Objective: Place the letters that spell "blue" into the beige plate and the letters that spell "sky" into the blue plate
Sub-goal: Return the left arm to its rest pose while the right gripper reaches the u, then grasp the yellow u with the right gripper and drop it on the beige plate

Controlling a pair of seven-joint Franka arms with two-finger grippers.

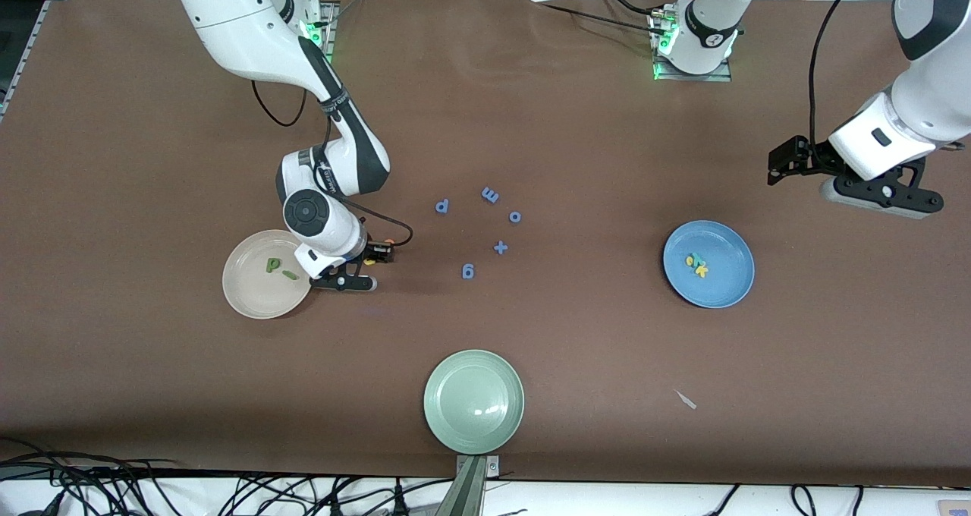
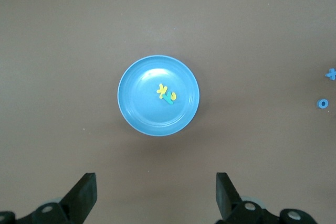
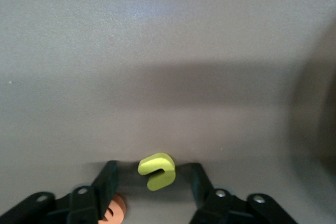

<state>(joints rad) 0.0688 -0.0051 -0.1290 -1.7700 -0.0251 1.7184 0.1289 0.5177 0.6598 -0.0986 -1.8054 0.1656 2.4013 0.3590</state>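
Step in hand: our right pincer (image 3: 153,182), down on the worktop beside the beige plate (image 1: 250,296), straddles the yellow u (image 3: 156,171), jaws part-open, not yet gripping. Next we close, lift, carry it over. Left pincer (image 2: 156,192) waits wide open above the blue plate (image 2: 136,103).

Brown table (image 1: 576,364) carries beige plate (image 1: 246,292) touching right gripper (image 1: 350,272), w/ yellow u (image 3: 156,171) between its fingers, orange e (image 3: 114,209) just beside. Blue plate (image 1: 721,284) lies under left gripper (image 2: 155,195). Pale green plate (image 1: 473,401) and blue letters (image 1: 485,228) sit between the grippers.
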